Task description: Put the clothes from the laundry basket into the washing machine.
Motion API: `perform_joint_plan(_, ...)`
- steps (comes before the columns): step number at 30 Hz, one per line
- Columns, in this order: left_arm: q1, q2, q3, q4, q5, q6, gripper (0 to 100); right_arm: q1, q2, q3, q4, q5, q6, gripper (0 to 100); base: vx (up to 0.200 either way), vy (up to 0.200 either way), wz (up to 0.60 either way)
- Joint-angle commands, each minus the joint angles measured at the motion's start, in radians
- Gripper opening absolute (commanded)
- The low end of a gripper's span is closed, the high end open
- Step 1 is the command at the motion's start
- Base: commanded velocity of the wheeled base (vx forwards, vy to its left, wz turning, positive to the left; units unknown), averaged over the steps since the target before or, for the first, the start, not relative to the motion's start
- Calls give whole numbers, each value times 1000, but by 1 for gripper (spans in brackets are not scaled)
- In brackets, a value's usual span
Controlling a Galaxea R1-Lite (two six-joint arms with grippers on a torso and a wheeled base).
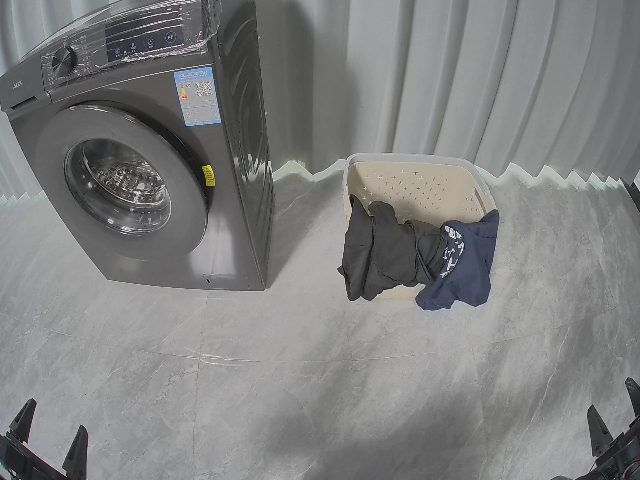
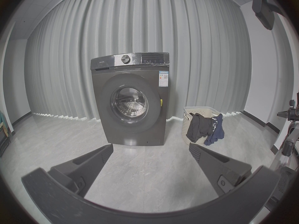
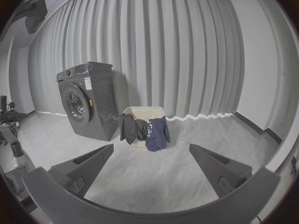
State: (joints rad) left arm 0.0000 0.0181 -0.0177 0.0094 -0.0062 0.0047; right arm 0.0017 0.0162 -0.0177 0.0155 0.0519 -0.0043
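A grey front-loading washing machine (image 1: 143, 148) stands at the left on the floor with its round door (image 1: 120, 185) closed. To its right sits a cream laundry basket (image 1: 417, 181); a dark grey garment (image 1: 383, 251) and a navy garment (image 1: 467, 261) hang over its front rim. My left gripper (image 1: 50, 431) is open low at the left, far from the machine (image 2: 130, 101). My right gripper (image 1: 617, 411) is open low at the right, well short of the basket (image 3: 144, 113). Both grippers (image 2: 151, 150) (image 3: 151, 150) are empty.
Pale pleated curtains (image 1: 433, 61) run along the back wall behind machine and basket. Open marble-patterned floor (image 1: 300, 381) lies between the grippers and both objects. A dark baseboard (image 3: 255, 128) edges the wall on the right.
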Motion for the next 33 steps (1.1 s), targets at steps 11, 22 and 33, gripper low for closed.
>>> perform_joint_plan(11,0,-18,16,0,2,0,100,0,-13,10,0,-32,0,100,73,-18,0)
perform_joint_plan(22,0,-18,16,-2,2,0,100,0,-13,10,1,-32,0,100,0,-200,0)
perform_joint_plan(33,0,-18,16,0,2,0,100,0,-13,10,0,-32,1,100,0,-200,0)
